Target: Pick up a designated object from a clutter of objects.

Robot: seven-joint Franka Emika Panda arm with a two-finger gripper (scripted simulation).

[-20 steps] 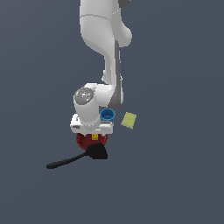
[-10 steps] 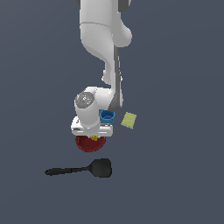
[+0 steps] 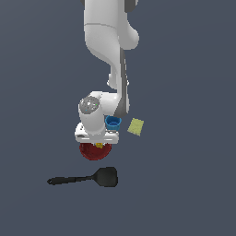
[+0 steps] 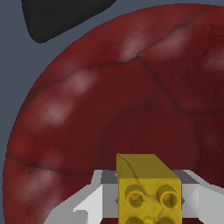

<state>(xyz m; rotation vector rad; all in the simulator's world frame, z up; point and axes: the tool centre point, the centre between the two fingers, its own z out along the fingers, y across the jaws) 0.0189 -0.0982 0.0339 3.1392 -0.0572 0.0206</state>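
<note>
our end effector [image 4: 148, 197] is clamped on the tiny yellow-orange studded block [image 4: 146, 183] (studs facing the wrist camera), held directly above the glossy red bowl [image 4: 109, 100]; we judge standing still, not yet lifting.

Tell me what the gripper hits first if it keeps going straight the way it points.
Probably the red bowl: it fills the wrist view beyond the yellow block sitting between the gripper fingers. How far off the bowl is stays unclear.

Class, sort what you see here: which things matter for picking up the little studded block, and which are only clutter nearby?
Belongs to the job:
- yellow-orange studded block
- pincer, its fingers on either side of the block

Just lying about:
- red bowl
- blue cup
- black spatula
- pale yellow-green square
</note>
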